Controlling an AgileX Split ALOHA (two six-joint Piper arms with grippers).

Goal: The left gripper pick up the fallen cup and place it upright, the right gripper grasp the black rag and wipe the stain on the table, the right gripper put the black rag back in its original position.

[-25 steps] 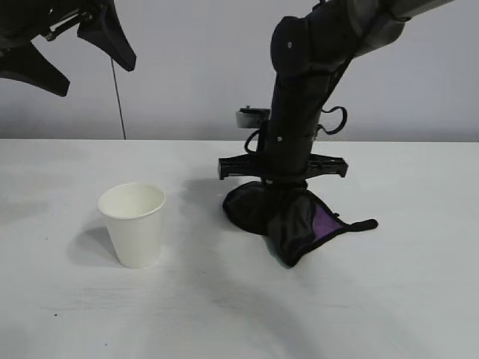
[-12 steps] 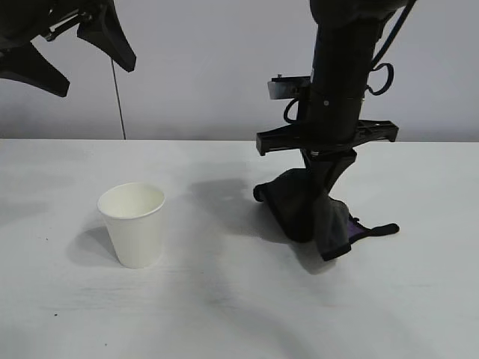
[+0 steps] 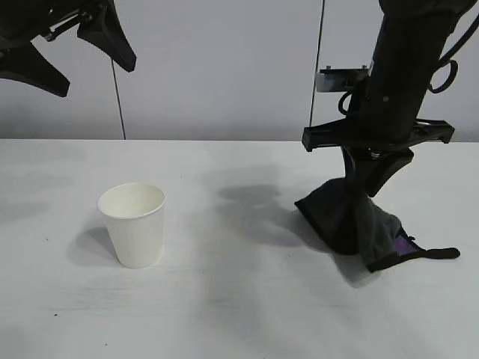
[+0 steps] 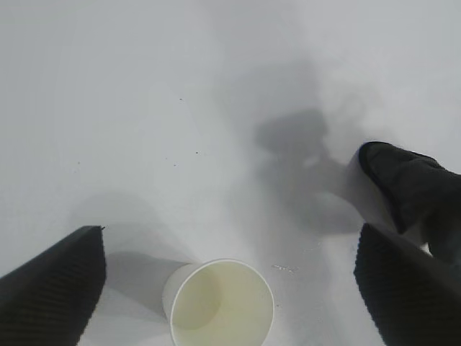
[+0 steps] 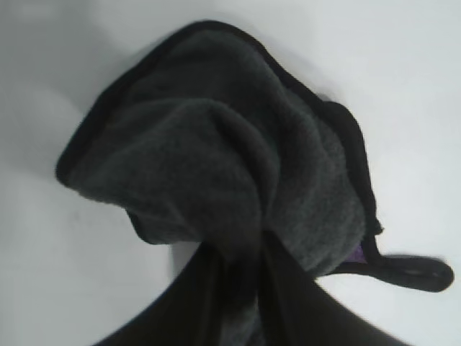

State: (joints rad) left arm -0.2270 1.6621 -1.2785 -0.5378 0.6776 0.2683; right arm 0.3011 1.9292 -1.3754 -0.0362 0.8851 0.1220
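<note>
Soft dark grey-black rag (image 3: 352, 217) with a purple patch hung bunched from the right end effector (image 3: 372, 178), its fingers clamped on the top fold, lower folds touching the white counter (image 3: 239, 299) at 4 o'clock. For a clean release: lower, then part fingers fully. White paper cup (image 3: 133, 223) stood upright at 8 o'clock. Left end effector (image 4: 230, 277) hovered above the cup, fingers apart. No stain visible.
</note>
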